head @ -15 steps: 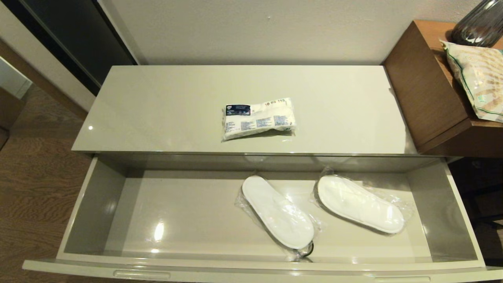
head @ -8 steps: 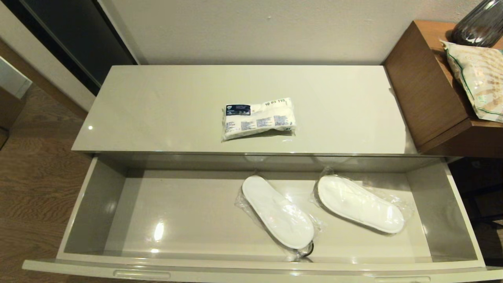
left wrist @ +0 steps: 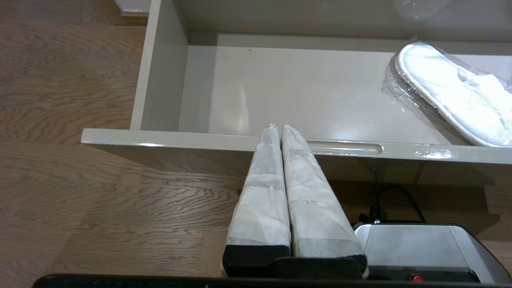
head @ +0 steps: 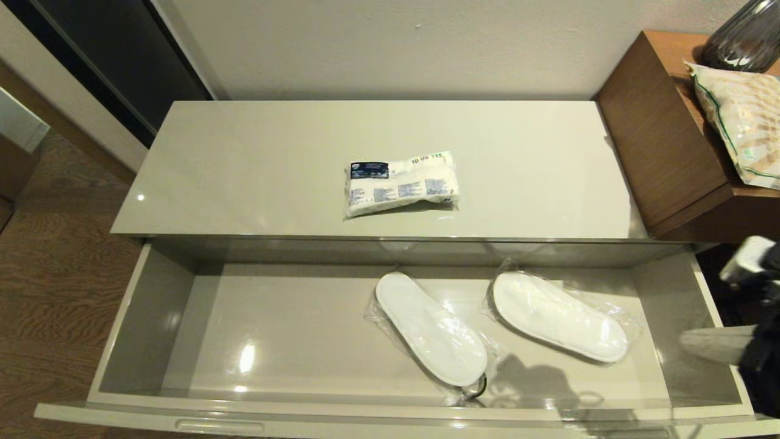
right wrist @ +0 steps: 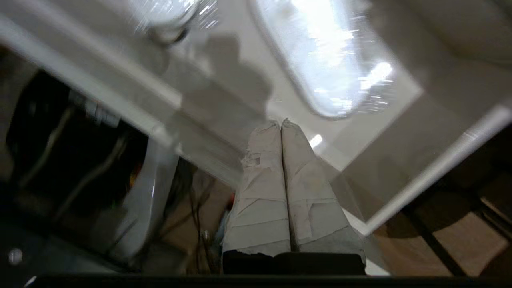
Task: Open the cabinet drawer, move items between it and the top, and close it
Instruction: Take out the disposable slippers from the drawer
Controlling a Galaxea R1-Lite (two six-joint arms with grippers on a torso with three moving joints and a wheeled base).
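Head view: we are finding the cabinet drawer [head: 152, 305] pulled fully out, both slippers [head: 429, 329] lying inside and the packet [head: 400, 183] resting on the top [head: 244, 164], so the swap is pending. We are holding the right gripper [head: 691, 342] over the drawer's right end, fingers together, apparently positioned for the slippers; the left gripper [left wrist: 279, 128], fingers also pressed together, is idling before the drawer front.

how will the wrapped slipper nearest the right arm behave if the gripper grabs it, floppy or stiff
Probably floppy: the right-hand slipper looks thin and flat, so it may sag from a pinch at one end. Its loose, crinkled clear wrap seems slippery on the glossy drawer floor, so it may slide when pushed. The right gripper may catch only film.
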